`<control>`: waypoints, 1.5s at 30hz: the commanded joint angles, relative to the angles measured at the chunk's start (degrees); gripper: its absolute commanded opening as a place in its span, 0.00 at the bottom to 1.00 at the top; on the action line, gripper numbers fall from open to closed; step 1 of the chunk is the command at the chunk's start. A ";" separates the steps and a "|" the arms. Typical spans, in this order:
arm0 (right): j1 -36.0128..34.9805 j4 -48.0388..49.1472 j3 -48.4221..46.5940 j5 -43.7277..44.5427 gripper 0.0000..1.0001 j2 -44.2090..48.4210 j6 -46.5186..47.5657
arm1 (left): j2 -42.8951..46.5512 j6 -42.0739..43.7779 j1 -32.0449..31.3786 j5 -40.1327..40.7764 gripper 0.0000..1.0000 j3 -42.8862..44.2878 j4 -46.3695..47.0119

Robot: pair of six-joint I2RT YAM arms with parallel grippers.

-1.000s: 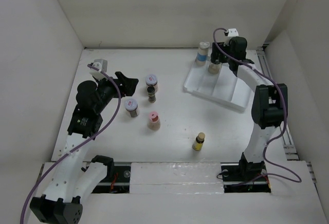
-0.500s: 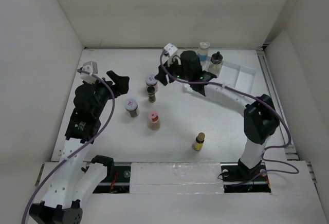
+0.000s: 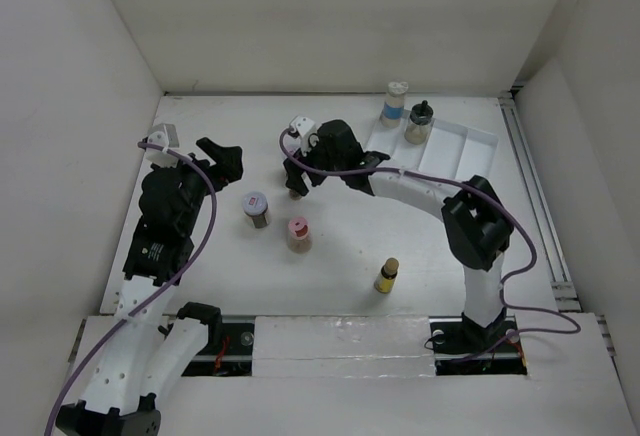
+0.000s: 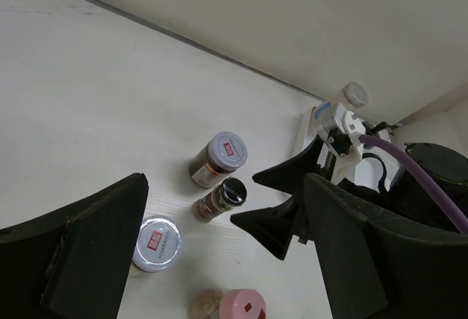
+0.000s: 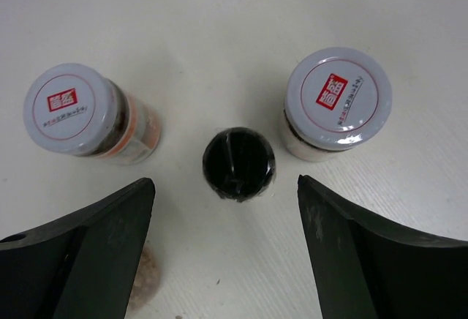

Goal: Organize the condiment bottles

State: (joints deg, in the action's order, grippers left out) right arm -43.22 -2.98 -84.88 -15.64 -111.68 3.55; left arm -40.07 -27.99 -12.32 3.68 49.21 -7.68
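My right gripper point(image 3: 300, 171) is open and hangs over the small black-lid bottle point(image 5: 238, 165), which stands upright between the fingers with gaps on both sides point(image 5: 227, 181). A silver-lid jar with dark contents point(image 5: 73, 110) and a silver-lid jar with pale contents point(image 5: 338, 99) flank it. The pale jar point(image 3: 256, 206), a pink-lid jar point(image 3: 298, 232) and a yellow bottle with a dark cap point(image 3: 387, 274) stand on the table. A white-lid bottle point(image 3: 395, 104) and a black-lid jar point(image 3: 418, 122) stand at the tray's far end. My left gripper point(image 3: 228, 156) is open and empty, left of the cluster point(image 4: 225, 184).
The white divided tray point(image 3: 450, 151) lies at the back right, its near compartments bare. White walls enclose the table on three sides. The right arm stretches across the middle of the table from its base at the front right.
My right gripper left the black-lid jar in the tray and swung left across the table to over the black-lid bottle. My left gripper drew back slightly to the left.
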 commanded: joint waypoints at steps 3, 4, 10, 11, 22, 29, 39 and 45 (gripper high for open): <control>-0.64 0.96 -5.47 3.95 0.81 -4.41 1.02 | 0.17 0.39 -0.08 -1.31 0.84 1.24 2.32; -0.64 0.96 -6.34 3.95 0.79 -4.95 1.02 | 0.17 0.39 -0.08 -1.92 0.84 1.24 2.32; -0.64 1.49 -9.07 2.46 0.58 -7.41 1.02 | -0.35 0.39 -0.08 -2.45 0.84 0.71 2.32; -0.64 1.49 -9.07 2.98 0.52 -7.41 1.02 | -0.35 0.39 -0.08 -2.97 0.84 0.71 2.32; 5.06 4.91 3.31 7.19 0.27 14.46 0.49 | -1.59 0.92 -0.08 -4.29 0.84 0.71 2.85; 20.18 5.62 5.96 10.01 0.26 13.43 0.49 | -1.59 0.92 -0.08 -5.44 0.84 0.71 3.38; 27.14 4.31 -0.20 8.70 0.26 2.44 -0.03 | -2.11 0.92 -0.08 -5.97 0.84 0.71 3.90; 26.62 4.30 0.94 7.38 0.42 -0.90 -1.09 | -2.64 0.92 -0.08 -6.58 0.84 0.71 3.90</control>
State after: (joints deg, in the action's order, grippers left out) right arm -16.21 -1.30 -81.69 -6.92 -112.75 3.55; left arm -42.78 -27.83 -12.32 -1.78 49.21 -6.24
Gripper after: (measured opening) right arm 0.511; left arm 0.833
